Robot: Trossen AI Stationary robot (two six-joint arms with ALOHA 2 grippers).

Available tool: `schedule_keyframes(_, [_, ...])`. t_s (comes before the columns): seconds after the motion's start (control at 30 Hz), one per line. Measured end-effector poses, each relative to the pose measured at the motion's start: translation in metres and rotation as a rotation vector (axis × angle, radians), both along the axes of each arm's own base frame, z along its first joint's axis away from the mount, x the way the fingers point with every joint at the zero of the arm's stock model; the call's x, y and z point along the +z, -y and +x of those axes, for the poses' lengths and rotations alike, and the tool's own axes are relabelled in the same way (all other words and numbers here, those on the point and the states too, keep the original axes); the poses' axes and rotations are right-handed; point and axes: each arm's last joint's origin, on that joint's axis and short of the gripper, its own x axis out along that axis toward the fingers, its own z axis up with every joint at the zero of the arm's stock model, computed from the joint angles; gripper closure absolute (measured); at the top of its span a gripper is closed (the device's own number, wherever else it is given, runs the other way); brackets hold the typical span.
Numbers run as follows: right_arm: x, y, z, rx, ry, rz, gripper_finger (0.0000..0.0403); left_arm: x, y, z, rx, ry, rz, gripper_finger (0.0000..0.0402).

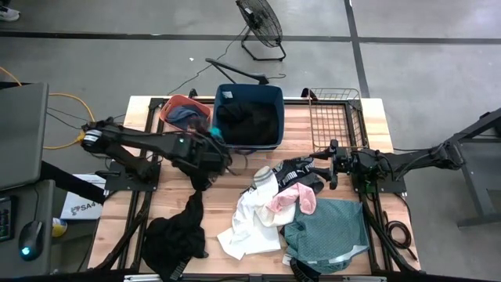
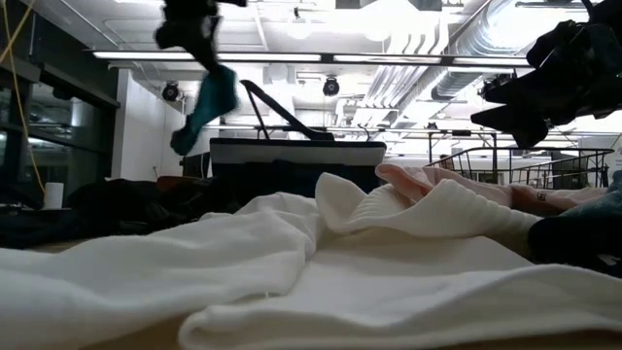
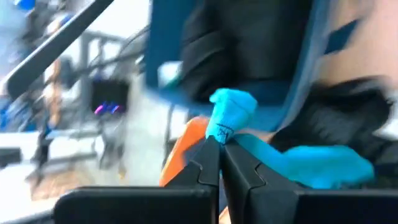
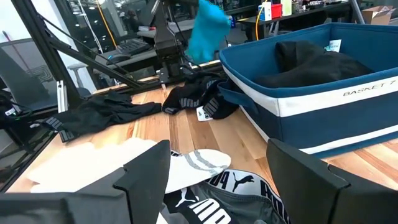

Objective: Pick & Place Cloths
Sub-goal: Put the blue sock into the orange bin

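Observation:
My left gripper (image 1: 213,141) hangs above the table beside the navy tub (image 1: 249,116), shut on a small bright-blue cloth (image 4: 208,31). In the low view this cloth (image 2: 209,105) dangles high over the table. A black cloth (image 1: 176,235) lies at the near left. White (image 1: 249,221), pale pink (image 1: 293,200), teal-green (image 1: 329,231) and black-and-white patterned (image 1: 301,168) cloths lie heaped at the near right. My right gripper (image 1: 311,167) waits open and level over the patterned cloth, holding nothing. My left gripper pinches the blue cloth between its two shut fingertips (image 3: 211,155). A bunched fold (image 3: 231,109) sticks out beyond the tips, and the rest (image 3: 317,165) trails off to one side. The cloth is lifted clear of the table and hangs slack below the fingers.
The navy tub holds a black cloth (image 4: 311,59). An orange basin (image 1: 174,106) with dark cloth stands left of the tub, and a wire basket (image 1: 337,117) stands to its right. More black cloth (image 4: 193,96) lies on the wood under my left arm.

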Motion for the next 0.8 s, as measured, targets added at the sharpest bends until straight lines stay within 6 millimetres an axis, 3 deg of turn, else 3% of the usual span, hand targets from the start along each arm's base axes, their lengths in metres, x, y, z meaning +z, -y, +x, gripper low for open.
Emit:
schedule_keyframes(0.23, [0.0, 0.0, 0.0, 0.0, 0.0, 0.0, 0.0144, -0.002, -0.033, -0.03, 0.294, 0.045, 0.057, 0.0402])
schedule_keyframes(0.57, [0.0, 0.0, 0.0, 0.0, 0.0, 0.0, 0.0144, -0.037, -0.091, -0.042, 0.549, 0.026, 0.14, 0.0401])
schedule_keyframes(0.8, [0.0, 0.0, 0.0, 0.0, 0.0, 0.0, 0.0144, -0.068, -0.117, -0.041, 0.598, 0.063, 0.235, 0.0401])
